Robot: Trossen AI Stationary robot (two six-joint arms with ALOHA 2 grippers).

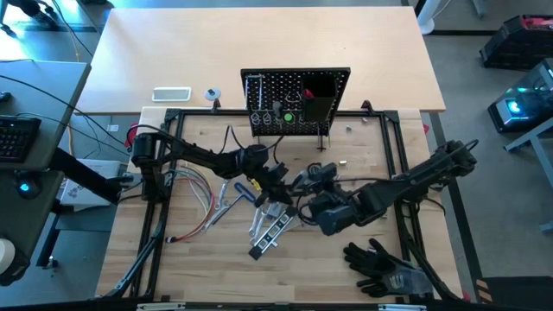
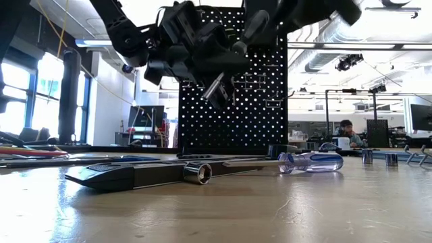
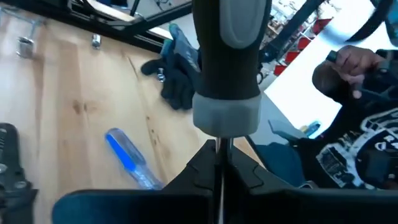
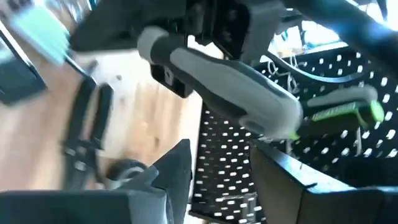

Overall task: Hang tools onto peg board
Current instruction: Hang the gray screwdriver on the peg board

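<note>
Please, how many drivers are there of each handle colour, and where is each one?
Blue-handled driver: 1, lying on the table
Green-handled driver: 1, on the peg board
Red-handled driver: 1, on the peg board
Grey-handled driver: 1, in the left pincer
Total: 4

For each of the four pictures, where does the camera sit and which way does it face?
High view: above, facing down on peg board and both arms.
Low view: at tabletop height, facing peg board; blue screwdriver lies in front.
Left wrist view: behind left gripper, shut on a grey-handled driver.
Right wrist view: behind open right gripper, facing that driver.
Shared: both wrist views show the driver.
</note>
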